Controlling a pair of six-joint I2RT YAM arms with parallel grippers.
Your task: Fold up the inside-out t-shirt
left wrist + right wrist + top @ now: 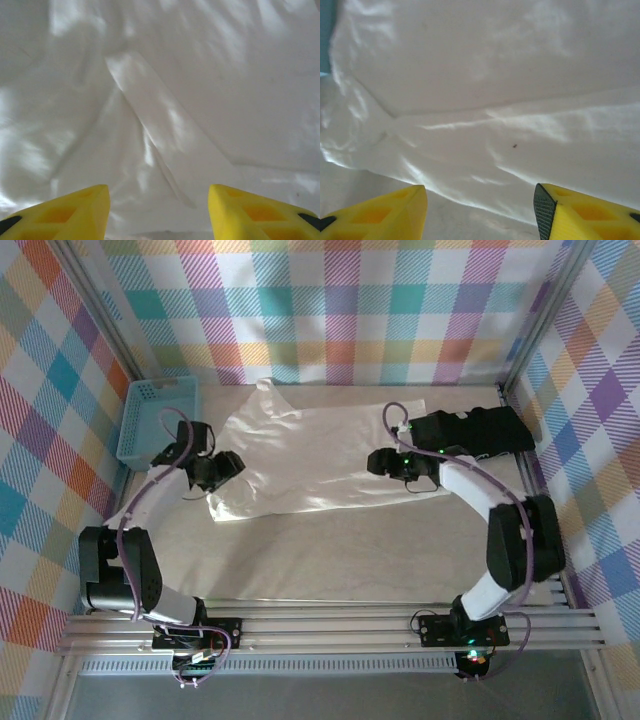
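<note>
The inside-out t-shirt [310,455] is spread on the bench [330,560], long axis left to right, and is flanked at opposite ends by the left gripper [222,470] and right gripper [383,462], both seen with jaws parted.

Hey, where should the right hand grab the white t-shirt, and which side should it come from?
Probably the free edge of the t-shirt, just ahead of the open right hand. Come in low from the bare table side. The cloth lies flat there, so one finger could slip under the edge.
</note>
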